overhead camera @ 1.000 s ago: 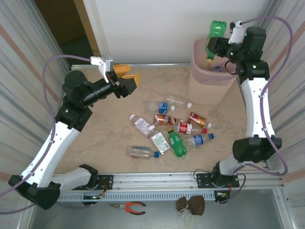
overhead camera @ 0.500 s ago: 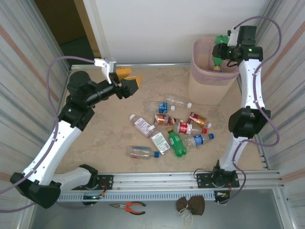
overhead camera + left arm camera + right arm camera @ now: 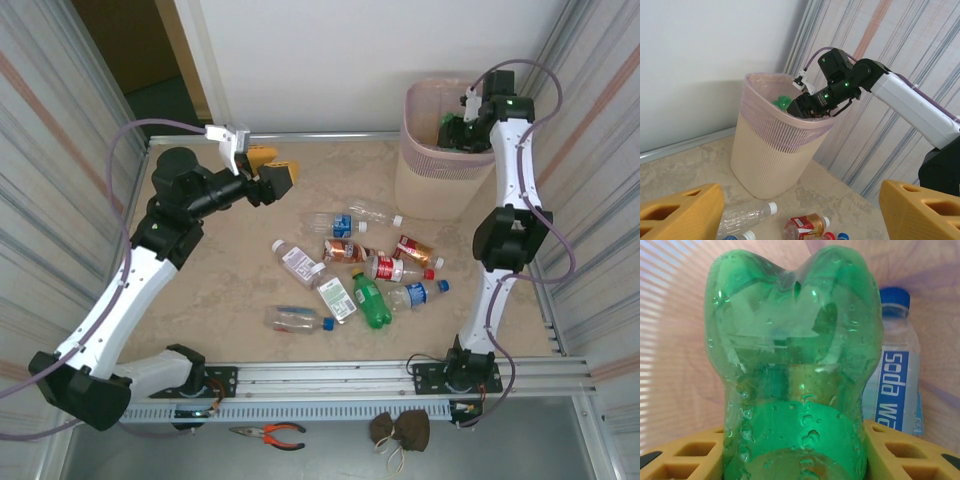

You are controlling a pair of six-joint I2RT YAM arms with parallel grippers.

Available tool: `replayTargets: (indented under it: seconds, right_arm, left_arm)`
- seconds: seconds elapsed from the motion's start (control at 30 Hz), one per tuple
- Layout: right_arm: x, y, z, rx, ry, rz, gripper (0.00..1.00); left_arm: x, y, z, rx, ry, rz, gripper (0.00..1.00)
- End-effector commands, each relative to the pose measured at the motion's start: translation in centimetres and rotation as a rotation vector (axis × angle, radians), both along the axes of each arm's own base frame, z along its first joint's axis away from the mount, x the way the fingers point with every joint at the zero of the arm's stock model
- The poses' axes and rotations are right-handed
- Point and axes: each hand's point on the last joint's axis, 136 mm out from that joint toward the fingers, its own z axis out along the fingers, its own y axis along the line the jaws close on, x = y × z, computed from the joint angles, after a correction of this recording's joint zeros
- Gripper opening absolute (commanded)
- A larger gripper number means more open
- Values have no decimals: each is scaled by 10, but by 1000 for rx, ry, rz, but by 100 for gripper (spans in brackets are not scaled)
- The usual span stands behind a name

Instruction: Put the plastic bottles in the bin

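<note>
A beige marble-patterned tabletop (image 3: 230,290) lies under soft, even light, backed by a plain white wall (image 3: 330,60). 2 pale corrugated side panels with grey and orange stripes (image 3: 50,150) flank it. A silver aluminium rail (image 3: 330,378) edges its near side.

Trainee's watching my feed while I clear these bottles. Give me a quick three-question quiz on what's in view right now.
1. True or false: the left gripper is holding a bottle.
2. The green bottle clamped in the right gripper is: A) beside the bin; B) within the bin's opening; C) behind the bin.
3. Fill in: the clear bottle seen past the green one in the right wrist view, inside the bin, has a ___ cap.
Key: 1 false, its jaws stand open and empty; 2 B; 3 blue.
</note>
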Motion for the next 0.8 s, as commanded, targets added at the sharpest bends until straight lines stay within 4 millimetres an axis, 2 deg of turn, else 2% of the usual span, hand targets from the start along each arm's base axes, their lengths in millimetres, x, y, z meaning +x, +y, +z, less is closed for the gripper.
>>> replayTargets:
  seconds: [0.0,0.33,0.5,0.63,0.77]
  right_arm:
    - [-3,-7,-20,-43,70,0,53]
    - [4,-12,-81,-59,199,-3,54]
    - [1,-14,-100,-76,250,-2,59]
    - [2,-11,-88,-70,224,-1,71]
    - [3,-10,-60,-69,157,-7,79]
  left_arm:
    - [3,2,2,-17,-7,5,81]
    - [8,4,-5,-13,13,14,81]
    - [9,4,-7,-12,21,15,81]
    - [9,5,-7,-12,21,18,81]
    - [7,5,-6,-14,21,18,81]
